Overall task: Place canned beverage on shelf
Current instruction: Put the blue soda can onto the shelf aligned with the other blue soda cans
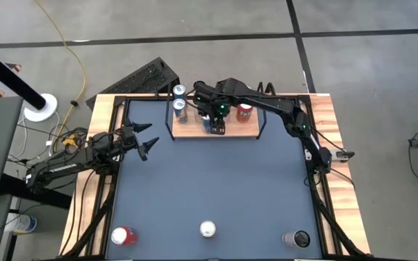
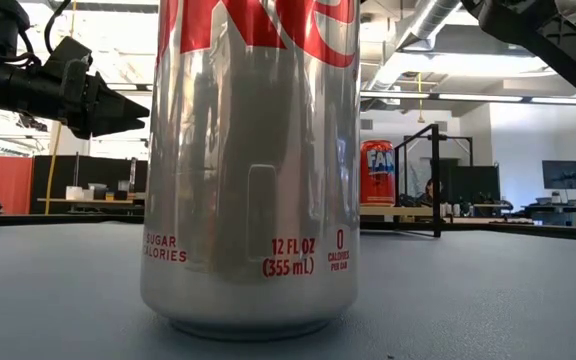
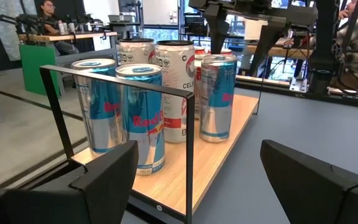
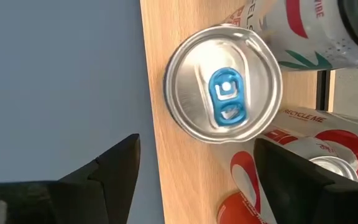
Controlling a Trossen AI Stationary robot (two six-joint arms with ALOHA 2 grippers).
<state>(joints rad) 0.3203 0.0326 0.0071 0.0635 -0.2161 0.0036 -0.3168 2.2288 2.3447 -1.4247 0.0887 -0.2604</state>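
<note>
Jaws gaped empty on the left gripper [image 1: 145, 141] near the table's [image 1: 216, 188] left edge. Right gripper [image 4: 194, 171] hung open above a blue-tabbed can [image 4: 224, 84] at the shelf's [image 1: 242, 130] front edge, hiding it from overhead.

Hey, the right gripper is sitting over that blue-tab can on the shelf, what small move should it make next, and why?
Probably lift straight up and pull back. The right gripper is open, its fingers apart on either side of the blue-tab can, which already stands upright on the shelf near its front edge. Other cans crowd close beside it, so a sideways exit risks knocking them. The left gripper waits over the table.
</note>
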